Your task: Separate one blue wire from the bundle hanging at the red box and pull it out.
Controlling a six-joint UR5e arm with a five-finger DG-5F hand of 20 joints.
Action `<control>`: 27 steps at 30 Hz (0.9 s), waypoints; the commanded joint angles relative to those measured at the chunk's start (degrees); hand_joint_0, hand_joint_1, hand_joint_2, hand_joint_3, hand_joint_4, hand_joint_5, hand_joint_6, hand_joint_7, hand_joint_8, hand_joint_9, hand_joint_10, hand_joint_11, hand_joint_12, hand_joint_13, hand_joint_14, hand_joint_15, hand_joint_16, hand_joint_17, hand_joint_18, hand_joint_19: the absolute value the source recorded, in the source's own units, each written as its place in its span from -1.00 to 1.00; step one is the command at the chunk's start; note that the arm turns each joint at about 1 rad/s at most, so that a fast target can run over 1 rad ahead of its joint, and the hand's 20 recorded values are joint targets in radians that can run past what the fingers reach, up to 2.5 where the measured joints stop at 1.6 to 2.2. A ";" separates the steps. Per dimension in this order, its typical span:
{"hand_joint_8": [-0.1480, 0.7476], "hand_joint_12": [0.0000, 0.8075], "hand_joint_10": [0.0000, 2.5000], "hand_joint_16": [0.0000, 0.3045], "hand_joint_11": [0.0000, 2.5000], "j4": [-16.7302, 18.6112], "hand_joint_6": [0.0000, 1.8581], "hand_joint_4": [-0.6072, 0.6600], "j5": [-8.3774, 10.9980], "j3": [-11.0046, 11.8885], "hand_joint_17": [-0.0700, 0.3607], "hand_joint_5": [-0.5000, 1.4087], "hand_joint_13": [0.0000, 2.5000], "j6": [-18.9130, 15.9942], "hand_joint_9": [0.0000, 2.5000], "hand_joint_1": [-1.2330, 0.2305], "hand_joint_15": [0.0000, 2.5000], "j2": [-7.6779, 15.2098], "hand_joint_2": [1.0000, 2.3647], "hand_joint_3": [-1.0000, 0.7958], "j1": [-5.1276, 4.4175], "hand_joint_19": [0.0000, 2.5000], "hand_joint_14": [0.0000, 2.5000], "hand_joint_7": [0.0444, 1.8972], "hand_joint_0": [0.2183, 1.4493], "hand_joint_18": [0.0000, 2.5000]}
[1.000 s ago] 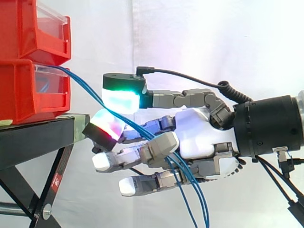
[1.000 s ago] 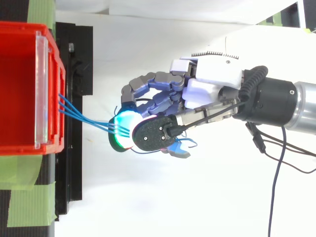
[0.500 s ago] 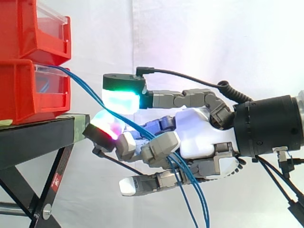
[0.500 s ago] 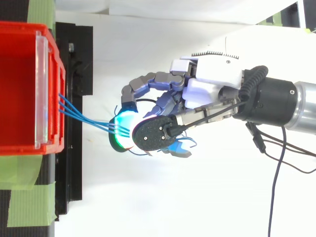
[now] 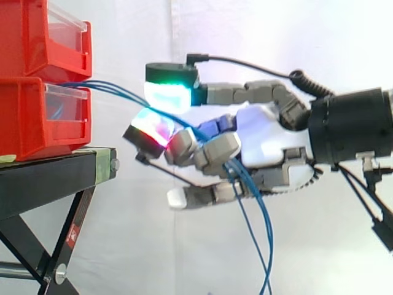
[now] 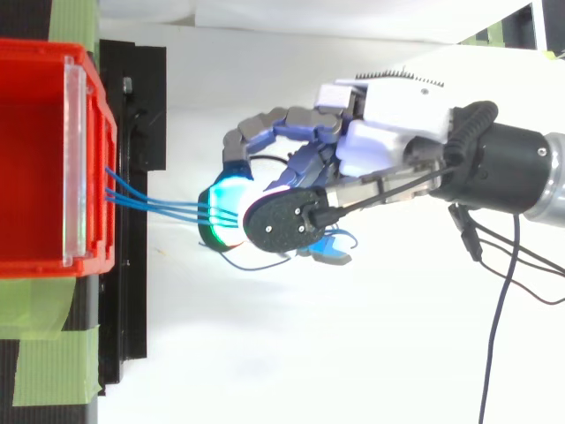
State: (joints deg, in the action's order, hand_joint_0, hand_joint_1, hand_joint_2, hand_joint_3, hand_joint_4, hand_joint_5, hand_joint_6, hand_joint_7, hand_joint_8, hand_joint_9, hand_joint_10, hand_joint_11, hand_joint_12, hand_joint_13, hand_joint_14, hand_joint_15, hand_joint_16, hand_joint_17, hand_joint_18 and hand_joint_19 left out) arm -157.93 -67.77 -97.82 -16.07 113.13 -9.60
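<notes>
Three blue wires (image 5: 116, 91) leave the lower red bin (image 5: 37, 117) and run nearly level to my hand (image 5: 270, 141), then drop in a loop below the palm. In the top view the wires (image 6: 159, 205) lie side by side from the bin's front (image 6: 88, 159) to the hand (image 6: 388, 132). A green-glowing pad (image 5: 172, 95) sits above them and a red-glowing pad (image 5: 150, 129) below, pinching them. The other fingers are curled toward the palm, one lower finger reaching out straighter. The hand hangs right of the bin, apart from it.
Two red bins are stacked on a black stand (image 5: 49, 178) at the left. Green tape (image 6: 53, 344) marks the stand's near end. A white curtain hangs behind, with free room below and right of the stand.
The hand has risen and drawn back to the right, away from the bin. More fingers have curled in. The wires now run flatter and tauter out of the bin.
</notes>
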 commanded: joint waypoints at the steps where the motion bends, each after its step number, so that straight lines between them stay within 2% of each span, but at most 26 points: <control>1: 0.04 -0.21 -0.99 -0.68 0.25 -2.38 -0.12 0.17 2.99 0.00 -0.17 -0.68 0.19 4.91 -0.10 -0.25 0.29 -2.83 -0.96 0.06 0.19 -0.48 -0.93 0.14 -0.34 -0.48; 3: 0.05 -0.20 -0.99 -0.68 0.24 -4.32 -0.12 0.17 6.33 0.00 -0.17 -0.68 0.18 10.27 -0.10 -0.25 0.29 -4.94 -0.96 0.05 0.19 -0.48 -0.93 0.14 -0.34 -0.48; 6: 0.06 -0.19 -0.99 -0.68 0.23 -5.55 -0.12 0.17 8.18 0.00 -0.17 -0.68 0.18 14.40 -0.12 -0.25 0.28 -5.82 -0.96 0.05 0.28 -0.48 -0.94 0.14 -0.34 -0.48; 14: 0.08 -0.20 -0.99 -0.68 0.12 -5.55 -0.12 0.16 8.53 0.00 -0.17 -0.68 0.17 15.72 -0.16 -0.26 0.28 -5.82 -0.96 0.06 0.28 -0.48 -0.95 0.14 -0.34 -0.49; 19: 0.07 -0.19 -0.99 -0.68 0.11 -5.46 -0.12 0.16 8.53 0.00 -0.17 -0.68 0.17 16.51 -0.17 -0.27 0.28 -5.73 -0.96 0.06 0.28 -0.48 -0.95 0.14 -0.34 -0.49; 27: 0.07 -0.21 -0.99 -0.68 0.12 -4.93 -0.12 0.16 8.62 -0.09 -0.17 -0.68 0.17 18.35 -0.17 -0.28 0.29 -5.82 -0.95 0.06 -0.25 -0.48 -0.95 0.14 -0.34 -0.49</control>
State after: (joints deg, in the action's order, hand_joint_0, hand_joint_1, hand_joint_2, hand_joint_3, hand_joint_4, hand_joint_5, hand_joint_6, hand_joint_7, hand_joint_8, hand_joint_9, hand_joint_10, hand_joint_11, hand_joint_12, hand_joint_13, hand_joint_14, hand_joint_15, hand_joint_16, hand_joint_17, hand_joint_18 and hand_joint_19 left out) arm -163.09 -59.19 -97.83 1.69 107.36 -9.69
